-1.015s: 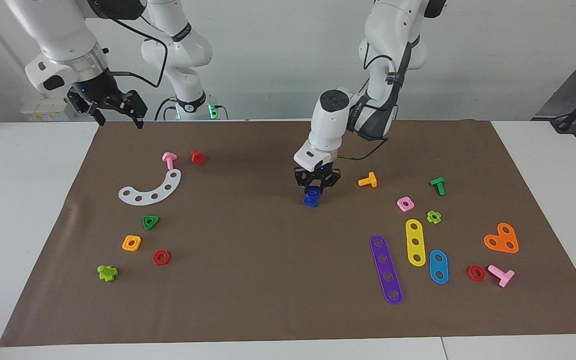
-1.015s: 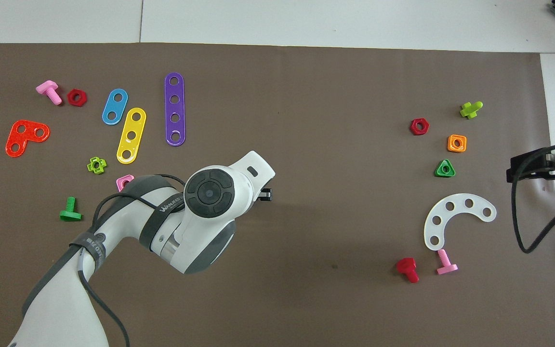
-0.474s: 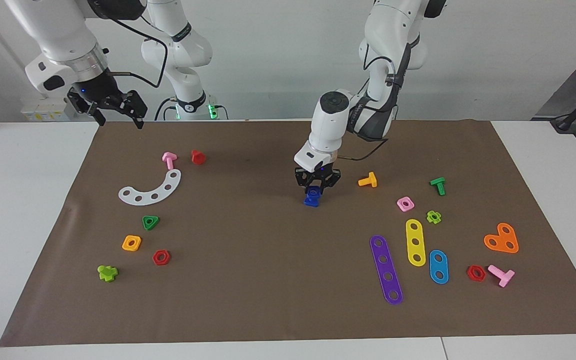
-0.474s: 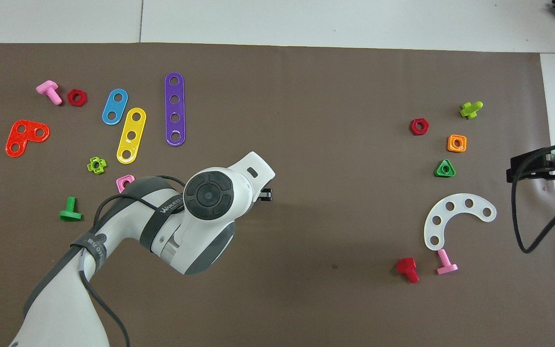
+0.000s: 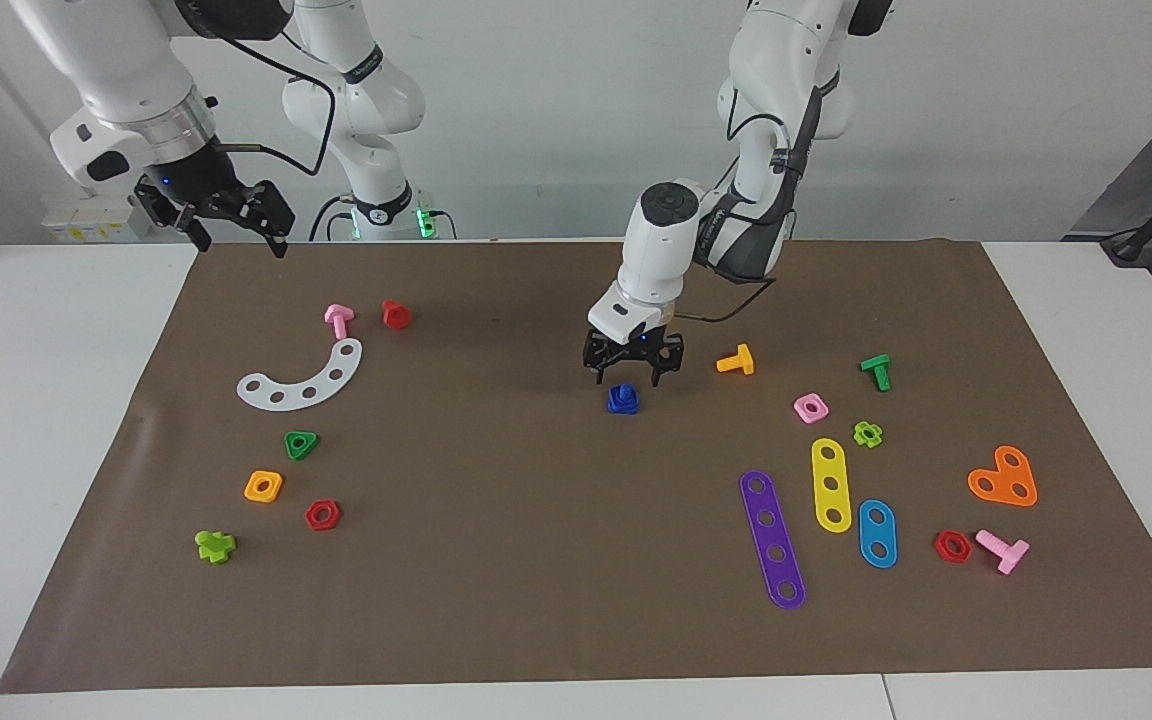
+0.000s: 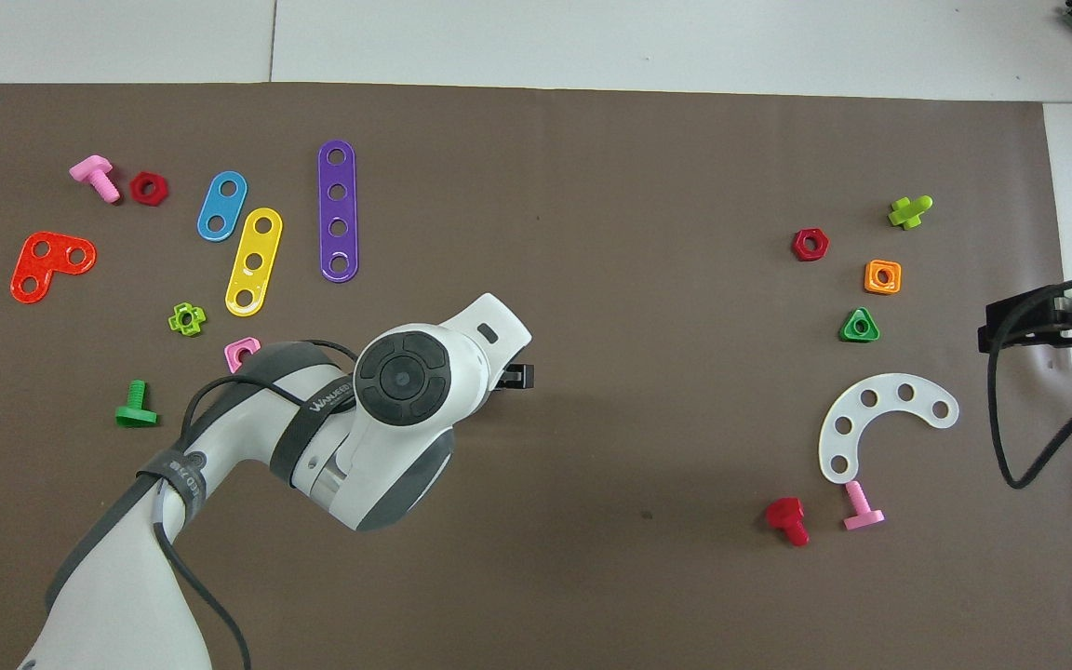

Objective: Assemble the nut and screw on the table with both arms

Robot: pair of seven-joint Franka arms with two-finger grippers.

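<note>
The dark-blue screw stands on the brown mat in the middle of the table. The dark-blue nut sits on top of it; I cannot tell how far down the shaft. My left gripper is open just above the blue pair, apart from it. In the overhead view the left arm hides both pieces and only one fingertip shows. My right gripper is open and empty. It waits in the air over the mat's edge at the right arm's end and also shows in the overhead view.
An orange screw, a pink square nut and a green screw lie toward the left arm's end. A white curved strip, a red screw and a pink screw lie toward the right arm's end.
My left gripper was shut on the blue nut over the screw. It has opened and lifted a little, leaving the blue pair on the mat. The right arm has not moved.
</note>
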